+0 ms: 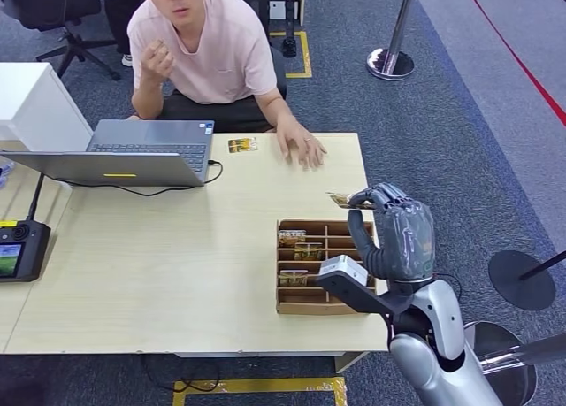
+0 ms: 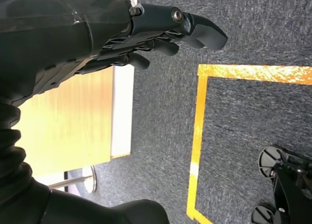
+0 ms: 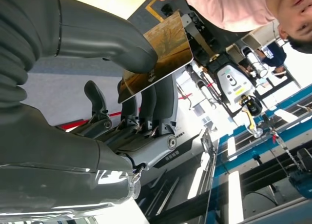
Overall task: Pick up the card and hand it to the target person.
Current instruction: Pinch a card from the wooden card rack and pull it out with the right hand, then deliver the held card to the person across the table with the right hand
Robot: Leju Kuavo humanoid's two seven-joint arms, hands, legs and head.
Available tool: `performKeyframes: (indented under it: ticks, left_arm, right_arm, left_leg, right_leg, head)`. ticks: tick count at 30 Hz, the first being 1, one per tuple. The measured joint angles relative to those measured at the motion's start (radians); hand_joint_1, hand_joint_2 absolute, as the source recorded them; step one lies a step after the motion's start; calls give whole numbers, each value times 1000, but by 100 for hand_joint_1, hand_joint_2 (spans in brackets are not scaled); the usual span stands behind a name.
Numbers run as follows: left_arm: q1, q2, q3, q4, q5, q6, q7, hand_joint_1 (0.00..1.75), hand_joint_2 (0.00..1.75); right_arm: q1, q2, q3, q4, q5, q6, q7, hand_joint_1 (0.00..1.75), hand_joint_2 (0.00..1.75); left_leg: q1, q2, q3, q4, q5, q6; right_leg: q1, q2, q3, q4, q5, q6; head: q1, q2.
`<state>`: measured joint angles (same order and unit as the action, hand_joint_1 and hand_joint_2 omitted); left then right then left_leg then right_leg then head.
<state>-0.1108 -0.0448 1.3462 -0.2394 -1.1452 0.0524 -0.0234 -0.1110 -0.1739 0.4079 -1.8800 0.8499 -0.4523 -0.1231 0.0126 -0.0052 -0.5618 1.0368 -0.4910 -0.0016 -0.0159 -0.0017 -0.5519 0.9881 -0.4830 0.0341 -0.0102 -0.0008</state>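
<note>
- Across the middle of the head view we see one pale wooden table [image 1: 167,264], the largest thing here, with a person [image 1: 200,48] in a pink shirt seated at its far side.
- On the table's left part stands one open laptop [image 1: 143,154], and at the left edge one dark handheld controller [image 1: 20,247].
- Near the table's right front lies one brown divided tray [image 1: 314,304]; we count three cards in its compartments, though our right arm hides part of it.
- One more card [image 1: 241,145] lies flat on the table between the laptop and the person's resting hand [image 1: 302,145].
- Our right hand [image 1: 393,233] is raised above the tray, pinching the card to deliver [image 1: 339,199] between thumb and fingers; the right wrist view shows the card [image 3: 158,55] clamped under the thumb.
- Our left hand [image 2: 147,38] hangs beside the table's edge over the carpet, fingers loosely extended and holding nothing.
- We judge the grip thin: only a corner of the card seems caught, so it could slip or twist out as the arm reaches toward the person, who has not yet raised a hand to take it.
</note>
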Motion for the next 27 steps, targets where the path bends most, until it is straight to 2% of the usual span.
performKeyframes:
  ticks: [9, 12, 15, 18, 21, 24, 27]
  left_arm:
    - [0, -1, 0, 0, -2, -1, -1, 0, 175]
    - [-1, -1, -2, 0, -13, -2, -8, 0, 175]
    - [-3, -1, -10, 0, -18, -5, -17, 0, 175]
    - [-6, -2, -20, 0, -25, -9, -27, 0, 175]
    - [-9, -3, -26, 0, -35, -11, -31, 0, 175]
    - [-9, -4, -31, 0, -35, -12, -31, 0, 175]
    - [-9, -4, -44, 0, -30, -12, -29, 0, 175]
  right_arm:
    - [15, 0, 0, -13, 0, -19, -17, 127, 175]
    - [17, 9, 3, -5, 0, -83, -92, 127, 175]
    - [9, 45, 27, 57, 0, -182, -202, 127, 175]
    - [-19, 131, 39, 183, 0, -228, -360, 127, 175]
    - [-72, 271, 4, 339, 2, -236, -506, 127, 175]
    - [-131, 379, -30, 468, 1, -238, -520, 127, 175]
    - [-183, 432, -45, 558, 1, -239, -485, 127, 175]
  left_leg:
    - [0, 0, 0, 0, 0, 0]
    - [0, 0, 0, 0, 0, 0]
    - [1, 0, -1, -1, 0, 0]
    - [1, 0, -1, -1, 1, -1]
    - [2, 0, 0, -1, 2, -3]
    - [3, 0, 0, -1, 3, -4]
    - [2, -1, 0, -1, 4, -3]
  right_leg:
    - [0, 0, 0, 0, 0, 0]
    - [0, 0, 0, 0, 0, 0]
    - [0, 0, 0, 0, 0, 0]
    - [1, 0, 0, 1, 0, -1]
    - [2, 0, 0, 2, 0, -1]
    - [2, 0, 0, 2, 0, -2]
    - [2, 0, 0, 2, 1, -2]
  head:
    - [0, 0]
    - [0, 0]
    - [0, 0]
    - [0, 0]
    - [0, 0]
    - [0, 0]
    - [0, 0]
